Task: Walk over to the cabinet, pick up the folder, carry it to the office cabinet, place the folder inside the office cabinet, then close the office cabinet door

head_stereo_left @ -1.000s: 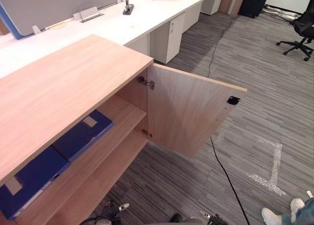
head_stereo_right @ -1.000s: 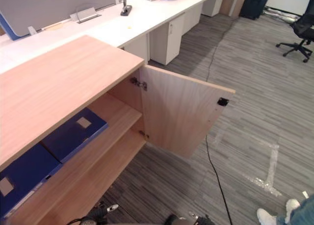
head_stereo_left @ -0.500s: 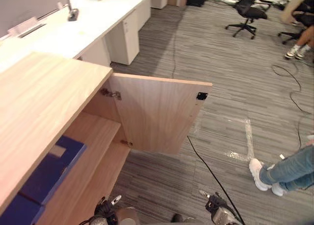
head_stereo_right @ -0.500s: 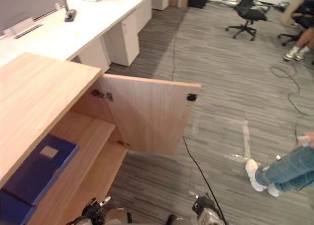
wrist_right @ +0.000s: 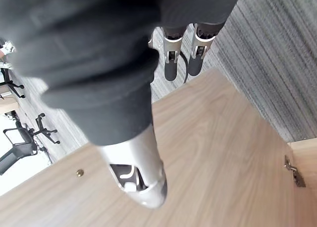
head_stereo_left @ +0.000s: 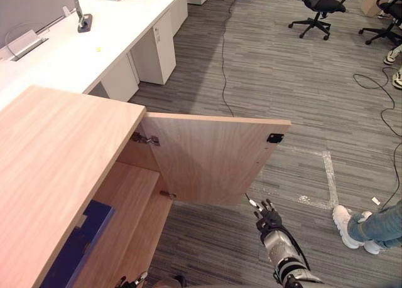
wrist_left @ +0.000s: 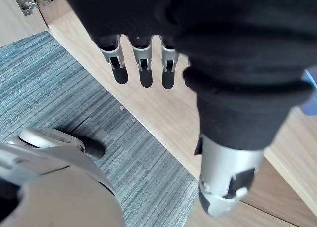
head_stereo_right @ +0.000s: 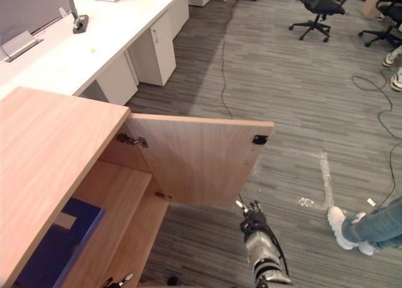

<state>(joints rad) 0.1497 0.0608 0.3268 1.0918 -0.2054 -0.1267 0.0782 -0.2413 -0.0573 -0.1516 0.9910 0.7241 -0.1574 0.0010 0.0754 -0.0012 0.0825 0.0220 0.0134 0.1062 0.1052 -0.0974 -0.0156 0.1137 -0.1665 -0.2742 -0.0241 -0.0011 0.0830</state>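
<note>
Folder: the blue folder [head_stereo_right: 53, 247] lies flat on the upper shelf, inside the office cabinet [head_stereo_left: 56, 156].
Door: the door [head_stereo_left: 210, 156] stands wide open.
Right hand: the right hand [head_stereo_left: 269, 218] is low by the door's bottom edge, fingers straight, empty.
Left hand: the left hand [wrist_left: 141, 68] has straight fingers, empty, over the cabinet's bottom board.
Room: you see grey striped carpet [head_stereo_left: 282, 81], a white desk [head_stereo_left: 75, 49], an office chair [head_stereo_left: 317, 2] and a person's shoe [head_stereo_left: 347, 220].
Right wrist view: gives you the door's panel [wrist_right: 292, 170] close up.

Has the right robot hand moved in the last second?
Yes. The right robot hand has reached forward and now sits nearer the lower edge of the open light-wood cabinet door.
</note>
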